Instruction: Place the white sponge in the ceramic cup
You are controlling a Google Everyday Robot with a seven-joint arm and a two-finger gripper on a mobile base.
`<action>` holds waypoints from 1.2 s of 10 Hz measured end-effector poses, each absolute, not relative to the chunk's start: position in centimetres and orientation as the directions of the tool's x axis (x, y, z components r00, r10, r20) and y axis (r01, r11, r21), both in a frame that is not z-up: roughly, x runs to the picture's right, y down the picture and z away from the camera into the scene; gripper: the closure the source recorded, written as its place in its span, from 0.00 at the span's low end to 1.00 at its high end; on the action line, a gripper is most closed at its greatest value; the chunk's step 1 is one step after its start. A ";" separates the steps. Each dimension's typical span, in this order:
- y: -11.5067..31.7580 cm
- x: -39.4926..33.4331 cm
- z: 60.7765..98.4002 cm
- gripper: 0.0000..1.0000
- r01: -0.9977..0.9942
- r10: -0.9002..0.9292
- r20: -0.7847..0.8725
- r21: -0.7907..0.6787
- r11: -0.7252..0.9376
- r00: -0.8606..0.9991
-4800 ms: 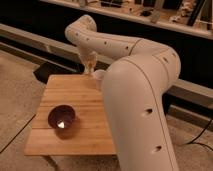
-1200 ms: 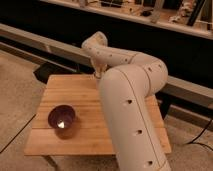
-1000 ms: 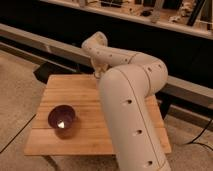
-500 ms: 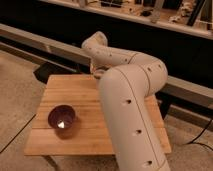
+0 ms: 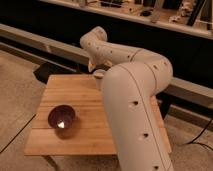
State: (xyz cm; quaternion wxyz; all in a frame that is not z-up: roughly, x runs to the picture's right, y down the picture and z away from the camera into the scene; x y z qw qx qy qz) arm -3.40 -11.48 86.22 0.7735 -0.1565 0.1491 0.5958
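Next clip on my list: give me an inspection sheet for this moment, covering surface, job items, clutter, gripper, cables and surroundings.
Surface: wooden table, light slatted top, its right part hidden behind the robot arm.
Job's things: ceramic cup at the table's far edge, partly covered by the arm; white sponge, nothing seen.
Clutter: dark maroon bowl on the front left of the table, with a bright glint inside.
Grippers: gripper low at the far edge, right at the cup.
Cables: a dark cable on the floor at right.
Surroundings: a long dark counter behind the table, with small items on top at upper right; tiled floor.
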 end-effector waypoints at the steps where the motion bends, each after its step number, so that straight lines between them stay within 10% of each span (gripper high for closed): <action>1: -10.2 -4.1 83.8 0.20 -0.964 0.842 -0.469 -0.111 0.243 0.267; 6: -6.8 -5.3 74.2 0.20 -0.947 0.701 -0.637 -0.219 0.237 0.323; 12: -6.6 -5.3 73.7 0.20 -0.945 0.693 -0.643 -0.223 0.238 0.326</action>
